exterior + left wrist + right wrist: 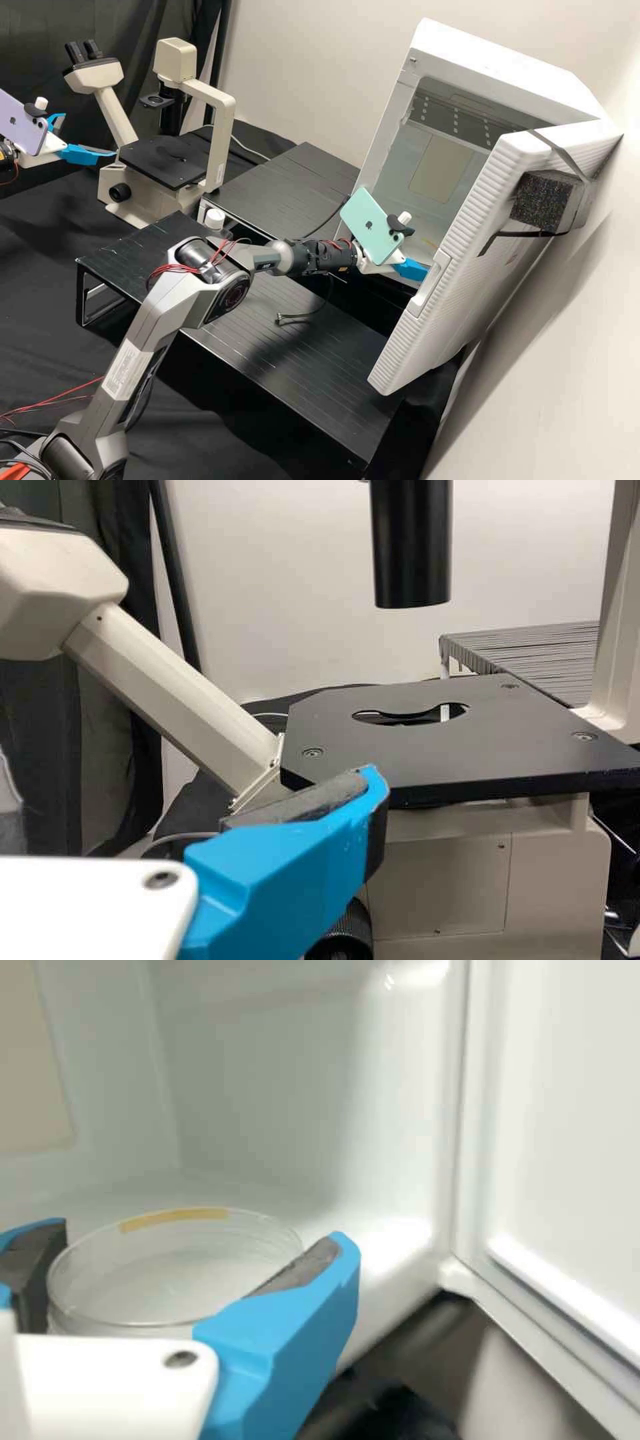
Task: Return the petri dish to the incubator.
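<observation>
Pale inner walls (260, 1080) of the incubator (493, 60) stand behind the petri dish (170, 1275), which is at the mouth of the chamber, grasped between the blue fingers of the right claw (412, 269) (a strip of yellow tape (172, 1217) curves along the dish's rim). Farther out, the door (460, 320) is open, and beyond the black racks (353, 387) the left claw (89, 135), fingers spread, hangs near the microscope (221, 133).

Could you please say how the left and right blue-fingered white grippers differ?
The left gripper, open and empty, is beside the beige microscope; the right gripper holds a clear round petri dish at the white incubator's opening. The left carries a purple phone, the right a mint-green one. Both have grey pads.
</observation>
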Controlling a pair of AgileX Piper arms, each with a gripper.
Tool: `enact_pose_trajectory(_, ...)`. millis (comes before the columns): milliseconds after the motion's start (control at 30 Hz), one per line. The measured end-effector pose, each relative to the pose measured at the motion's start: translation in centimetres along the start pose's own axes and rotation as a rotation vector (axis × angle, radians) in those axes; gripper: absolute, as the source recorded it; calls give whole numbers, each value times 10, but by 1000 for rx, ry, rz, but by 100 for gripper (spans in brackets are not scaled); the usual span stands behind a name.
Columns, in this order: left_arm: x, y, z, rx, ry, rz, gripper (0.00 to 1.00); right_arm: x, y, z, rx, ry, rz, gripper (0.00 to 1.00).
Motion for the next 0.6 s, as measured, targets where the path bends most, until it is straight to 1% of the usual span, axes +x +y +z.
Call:
enact_pose_trajectory(33,0,0,0,0,0,0,100,3,-1,0,6,-5,3,0)
enact_pose_trajectory(167,0,0,0,0,0,0,100,11,-4,-3,7,-9,14,0)
enact_pose_trajectory(267,0,0,0,0,0,0,100,17,-6,-4,15,-11,18,0)
enact_pose_trajectory(367,0,0,0,0,0,0,100,17,-7,-4,24,-12,-2,0)
enact_pose_trajectory(600,0,0,0,0,0,0,100,17,-8,-3,41,-25,-19,0)
